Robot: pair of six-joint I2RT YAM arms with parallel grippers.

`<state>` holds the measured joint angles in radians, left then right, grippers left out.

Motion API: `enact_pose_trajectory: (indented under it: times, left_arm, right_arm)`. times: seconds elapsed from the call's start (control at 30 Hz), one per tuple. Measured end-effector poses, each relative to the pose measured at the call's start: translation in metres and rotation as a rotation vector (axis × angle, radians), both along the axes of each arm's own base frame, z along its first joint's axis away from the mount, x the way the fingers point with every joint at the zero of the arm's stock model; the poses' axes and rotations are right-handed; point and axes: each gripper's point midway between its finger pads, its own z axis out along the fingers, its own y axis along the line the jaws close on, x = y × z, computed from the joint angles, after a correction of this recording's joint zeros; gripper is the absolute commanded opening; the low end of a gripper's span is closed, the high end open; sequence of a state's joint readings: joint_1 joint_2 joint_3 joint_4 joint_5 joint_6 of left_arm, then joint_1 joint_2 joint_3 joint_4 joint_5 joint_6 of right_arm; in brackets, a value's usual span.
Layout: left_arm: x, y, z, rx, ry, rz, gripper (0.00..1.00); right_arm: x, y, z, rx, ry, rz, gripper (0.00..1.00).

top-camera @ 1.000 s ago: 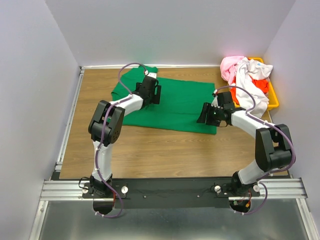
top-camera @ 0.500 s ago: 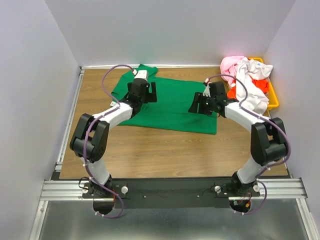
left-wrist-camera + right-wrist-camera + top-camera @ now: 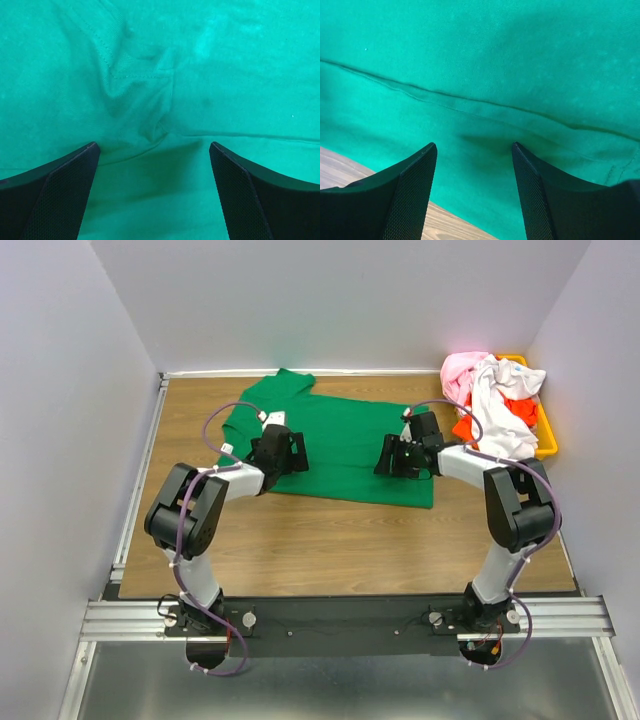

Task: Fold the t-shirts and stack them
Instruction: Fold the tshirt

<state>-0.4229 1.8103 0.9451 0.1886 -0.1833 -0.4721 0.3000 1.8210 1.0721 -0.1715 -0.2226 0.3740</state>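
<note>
A bright green t-shirt lies spread on the wooden table, partly folded lengthwise. My left gripper is open, low over the shirt's left part, near a puckered seam and sleeve fold. My right gripper is open, low over the shirt's right part near its front hem; bare wood shows just beside it. Neither holds cloth. Pink, white and orange-red t-shirts lie heaped in the bin.
A yellow-orange plastic bin stands at the back right corner against the wall. Grey walls enclose the table at the back and both sides. A metal rail runs along the near edge by the arm bases.
The left gripper has moved toward the near edge of the green shirt, while the right one has shifted slightly inward and away from that edge. The left arm's elbow has swung out to the left. The shirt looks unchanged.
</note>
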Motion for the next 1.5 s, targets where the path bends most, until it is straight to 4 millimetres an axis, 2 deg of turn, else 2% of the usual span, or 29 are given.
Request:
enact_pose_trajectory:
  times: [0.2, 0.37, 0.83, 0.93, 1.0, 1.1, 1.23, 1.3, 1.4, 1.5]
  left_arm:
    - [-0.009, 0.002, 0.001, -0.052, -0.029, 0.026, 0.98]
    - [-0.026, 0.001, 0.001, -0.109, -0.048, 0.043, 0.98]
    - [-0.119, -0.031, 0.005, -0.192, 0.025, 0.003, 0.98]
    - [-0.131, -0.035, 0.011, -0.190, 0.040, -0.009, 0.98]
    - [-0.131, -0.037, 0.020, -0.194, 0.028, -0.012, 0.98]
    - [-0.121, -0.039, 0.036, -0.187, -0.005, -0.003, 0.98]
    - [-0.090, -0.046, 0.062, -0.177, -0.071, 0.007, 0.98]
    - [-0.076, -0.050, 0.065, -0.165, -0.086, 0.006, 0.98]
    - [-0.062, -0.049, 0.055, -0.129, -0.078, 0.013, 0.98]
    - [-0.060, -0.042, 0.038, -0.091, -0.051, 0.024, 0.98]
  right_arm:
    - [-0.004, -0.004, -0.001, 0.011, -0.031, -0.046, 0.70]
    - [-0.016, -0.011, -0.001, 0.015, -0.037, -0.084, 0.70]
    - [-0.082, -0.040, -0.001, -0.025, 0.025, -0.154, 0.70]
    - [-0.091, -0.042, 0.002, -0.035, 0.049, -0.153, 0.71]
    - [-0.092, -0.043, 0.010, -0.039, 0.048, -0.147, 0.71]
    - [-0.078, -0.039, 0.032, -0.032, 0.007, -0.135, 0.71]
    - [-0.047, -0.028, 0.066, -0.005, -0.075, -0.110, 0.72]
    - [-0.033, -0.022, 0.072, 0.001, -0.090, -0.097, 0.72]
    - [-0.023, -0.018, 0.062, -0.004, -0.075, -0.084, 0.72]
    - [-0.025, -0.018, 0.039, -0.025, -0.020, -0.075, 0.71]
